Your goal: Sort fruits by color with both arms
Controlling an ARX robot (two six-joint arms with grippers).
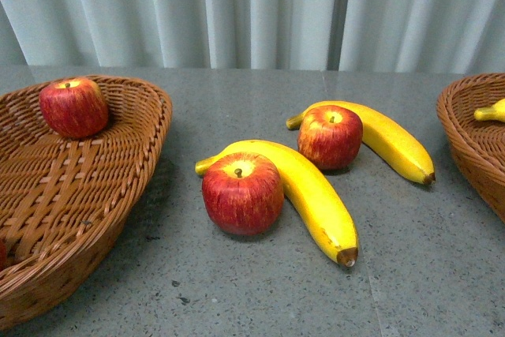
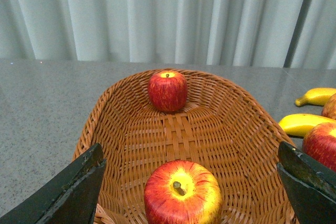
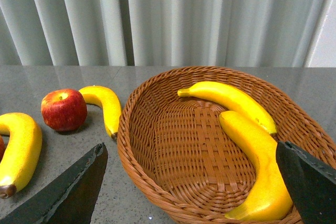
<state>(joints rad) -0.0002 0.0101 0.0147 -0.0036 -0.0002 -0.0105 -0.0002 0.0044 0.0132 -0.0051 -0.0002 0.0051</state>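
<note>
Left gripper (image 2: 190,153) is spread wide and carrying nothing, its dark fingers (image 2: 68,192) framing the left basket (image 2: 247,129). Right gripper (image 3: 190,151) is just as wide open and empty over the right basket (image 3: 157,145). Nearest in the left basket sits the front basket apple (image 2: 182,192), stem up, yellow crown showing. In the right basket, two bananas: the lower banana (image 3: 260,166) and the upper banana (image 3: 231,98), close alongside each other. Out on the grey table (image 1: 237,290), between the baskets, the near apple (image 1: 242,193) stands upright with the near banana (image 1: 300,191) curling round its far and right sides, touching it. Further back and to the right, the far apple (image 1: 330,136) sits against the far banana (image 1: 387,140), which arches behind it, brown tip pointing right. At the far end of the left basket, the back basket apple (image 1: 73,106) rests against the woven wall. Pale curtain (image 1: 237,5) closes off the back.
</note>
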